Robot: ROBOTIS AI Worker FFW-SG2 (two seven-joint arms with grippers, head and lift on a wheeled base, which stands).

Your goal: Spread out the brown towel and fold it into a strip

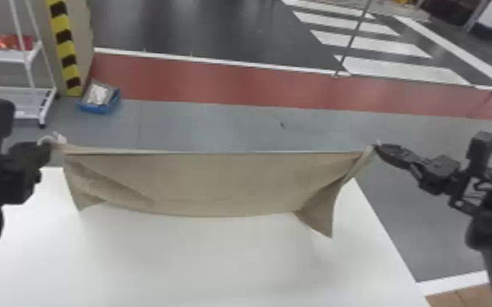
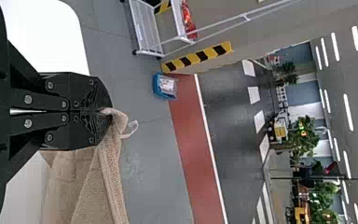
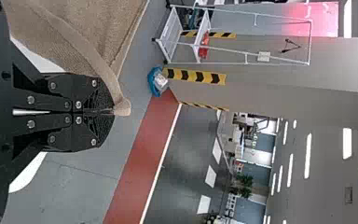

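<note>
Your left gripper [image 2: 107,111] is clamped on one top corner of the towel [image 1: 216,183], just beside the small white loop [image 2: 131,129]; your right gripper [image 3: 113,112] pinches the other. You have the towel stretched over the table's [image 1: 175,261] far edge, its lower part hanging toward the top; whether the hem touches, you cannot tell.

Expect it to handle light and limp, with enough nap to grip well. It won't hold a shape by itself, so keep your hold at the two corners and the upper edge taut. The lower corners hang in folds and could tuck under as you lay it on the table; lowering the hem first should help it spread flat for folding.
</note>
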